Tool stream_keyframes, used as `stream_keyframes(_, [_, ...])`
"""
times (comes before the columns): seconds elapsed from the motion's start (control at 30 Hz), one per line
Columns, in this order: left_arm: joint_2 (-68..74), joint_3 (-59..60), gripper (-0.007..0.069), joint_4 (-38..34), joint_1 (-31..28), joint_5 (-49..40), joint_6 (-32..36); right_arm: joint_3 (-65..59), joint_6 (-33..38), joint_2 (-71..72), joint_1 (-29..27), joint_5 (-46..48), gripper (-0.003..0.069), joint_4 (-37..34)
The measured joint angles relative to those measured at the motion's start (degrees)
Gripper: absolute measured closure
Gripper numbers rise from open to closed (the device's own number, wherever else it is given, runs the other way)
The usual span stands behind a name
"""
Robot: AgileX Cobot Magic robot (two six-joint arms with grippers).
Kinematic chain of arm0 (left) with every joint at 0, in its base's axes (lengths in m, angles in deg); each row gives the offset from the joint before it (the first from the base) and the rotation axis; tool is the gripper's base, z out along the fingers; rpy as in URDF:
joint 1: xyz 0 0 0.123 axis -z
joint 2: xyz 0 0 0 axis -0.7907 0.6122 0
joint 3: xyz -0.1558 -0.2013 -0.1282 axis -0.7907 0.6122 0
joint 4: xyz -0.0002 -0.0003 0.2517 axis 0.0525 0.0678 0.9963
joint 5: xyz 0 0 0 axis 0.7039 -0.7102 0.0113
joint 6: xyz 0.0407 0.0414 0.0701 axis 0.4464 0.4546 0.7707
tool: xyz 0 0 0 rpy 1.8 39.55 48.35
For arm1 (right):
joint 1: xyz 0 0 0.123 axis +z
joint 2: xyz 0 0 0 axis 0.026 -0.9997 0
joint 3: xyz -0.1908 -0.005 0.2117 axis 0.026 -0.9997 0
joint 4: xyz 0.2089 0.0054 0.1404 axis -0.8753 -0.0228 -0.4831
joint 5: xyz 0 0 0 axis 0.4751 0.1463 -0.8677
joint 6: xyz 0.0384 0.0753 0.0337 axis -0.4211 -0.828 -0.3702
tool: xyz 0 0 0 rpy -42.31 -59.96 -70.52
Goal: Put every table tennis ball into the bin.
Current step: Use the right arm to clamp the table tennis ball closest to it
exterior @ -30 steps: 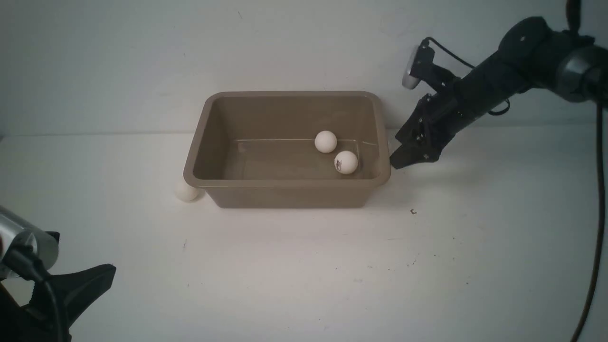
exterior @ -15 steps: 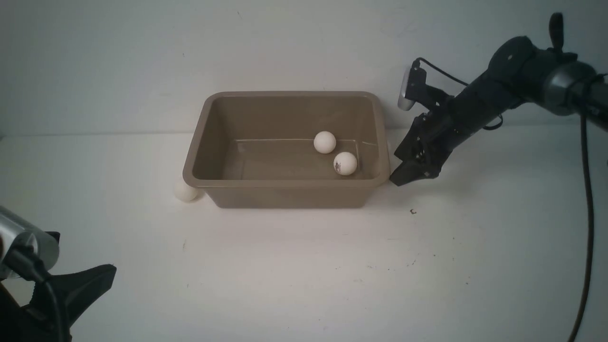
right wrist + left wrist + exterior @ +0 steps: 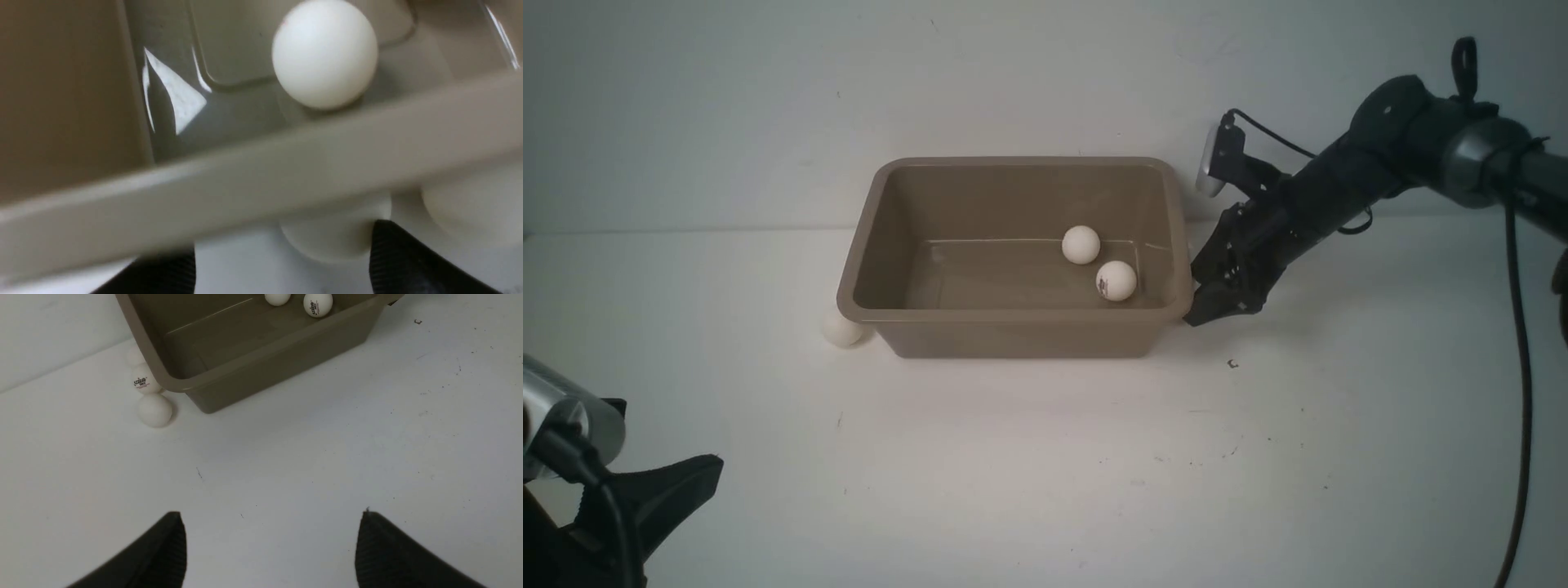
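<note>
The taupe bin [image 3: 1013, 331] stands mid-table with two table tennis balls inside, a plain ball [image 3: 1081, 244] and a logo ball [image 3: 1116, 280]. One ball [image 3: 842, 328] lies on the table at the bin's left front corner. The left wrist view shows it [image 3: 154, 410] with a logo ball [image 3: 144, 381] behind it. My right gripper [image 3: 1201, 314] is open, low against the bin's right wall. In the right wrist view its jaws [image 3: 282, 241] stand apart round a ball [image 3: 335, 237] under the rim [image 3: 261, 179], with another ball [image 3: 474, 208] beside. My left gripper [image 3: 271, 516] is open and empty.
A white wall runs close behind the bin. A small dark speck [image 3: 1232, 363] lies on the white table [image 3: 1045, 474] right of the bin's front. The left arm [image 3: 572, 457] sits at the near left corner.
My right arm has come down and in toward the bin's right wall, its fingertips now near the table. The left arm and the balls have hardly moved.
</note>
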Motion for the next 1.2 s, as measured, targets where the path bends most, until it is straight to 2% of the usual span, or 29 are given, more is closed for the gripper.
stream_keyframes(0.2, [0.00,0.00,0.0125,0.00,0.00,0.00,0.00,0.00,-0.37,0.00,1.39,-2.98,0.0144,1.43])
stream_keyframes(0.4, [0.00,0.00,0.0125,0.00,0.00,0.00,0.00,0.00,-4.13,0.00,1.39,-5.14,0.0151,5.05])
stream_keyframes(0.53, [0.00,0.00,0.0125,0.00,0.00,0.00,0.00,0.00,-6.61,0.00,1.39,-5.34,0.0199,7.60])
stream_keyframes(0.67, [0.00,0.00,0.0125,0.00,0.00,0.00,0.00,0.00,-7.18,0.00,1.39,-5.09,0.0263,7.68])
stream_keyframes(0.8, [0.00,0.00,0.0125,0.00,0.00,0.00,0.00,0.00,-7.15,0.00,1.39,-4.27,0.0293,6.83])
stream_keyframes(0.9, [0.00,0.00,0.0125,0.00,0.00,0.00,0.00,0.00,-7.15,0.00,1.39,-4.20,0.0277,5.55])
stream_keyframes(1.07, [0.00,0.00,0.0125,0.00,0.00,0.00,0.00,0.00,-8.25,0.00,1.39,-4.20,0.0179,4.48])
stream_keyframes(1.2, [0.00,0.00,0.0125,0.00,0.00,0.00,0.00,0.00,-9.21,0.00,1.39,-4.32,0.0142,4.41])
